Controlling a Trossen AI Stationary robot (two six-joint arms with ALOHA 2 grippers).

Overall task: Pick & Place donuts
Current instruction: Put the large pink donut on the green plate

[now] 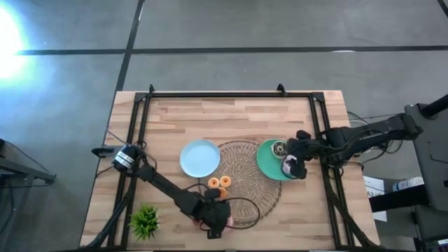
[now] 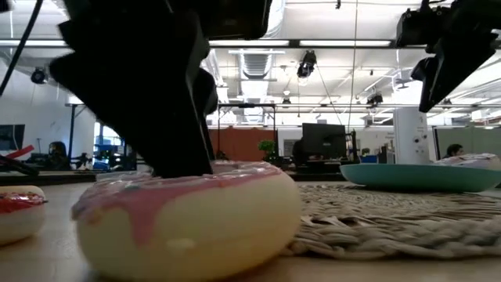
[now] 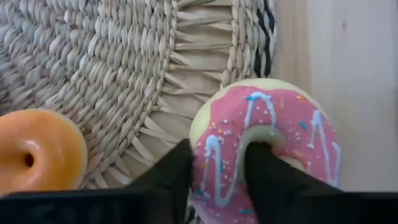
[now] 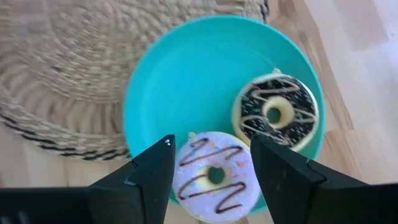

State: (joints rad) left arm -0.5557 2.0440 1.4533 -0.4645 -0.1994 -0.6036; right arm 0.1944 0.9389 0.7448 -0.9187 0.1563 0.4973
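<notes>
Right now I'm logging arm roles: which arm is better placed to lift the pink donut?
Left. The left gripper already straddles the pink donut's ring by the woven mat, one finger in its hole. The right gripper hangs open over the lilac donut on the green plate.

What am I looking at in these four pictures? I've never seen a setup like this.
It is a robot with two dark arms working at a wooden table. One picture looks straight down from above, one looks level across the tabletop, and two come from cameras on the arms' wrists.

On the table lie a woven mat, a light-blue plate, a green plate, a small green plant and some tiny orange donuts.

The left gripper pinches the pink donut at the mat's edge, one finger through its hole. The right gripper is open above the lilac donut, which sits on the green plate's rim beside the dark donut.
</notes>
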